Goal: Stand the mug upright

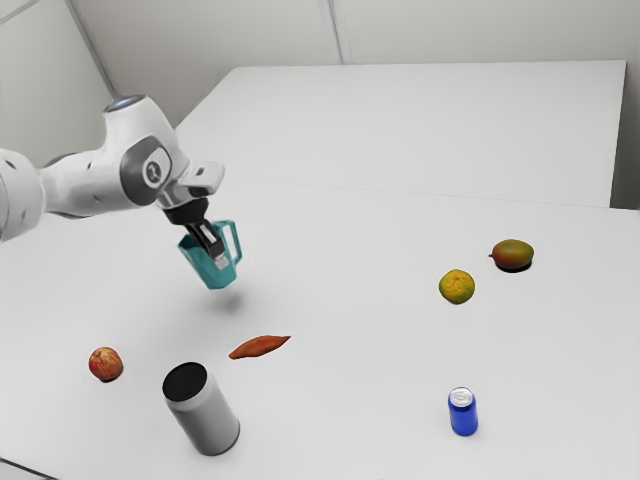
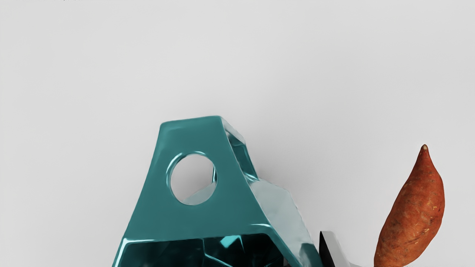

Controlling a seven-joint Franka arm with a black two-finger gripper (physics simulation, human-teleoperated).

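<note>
One mug (image 1: 215,277) hangs mouth up, its long axis clearly tilted.

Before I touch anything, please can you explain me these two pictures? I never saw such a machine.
The machine is one robot arm, ending in a black pincer with two fingers. Both pictures come from a simulation. One is taken from beside the arm and shows the whole scene. The other is taken from the arm's hand, looking closely at what it holds.

The pincer holds a teal mug, tilted, above the table; you can see its shadow below. On the table lie or stand an apple, a sweet potato, a grey can, a blue can, a yellowish fruit and a mango.
</note>
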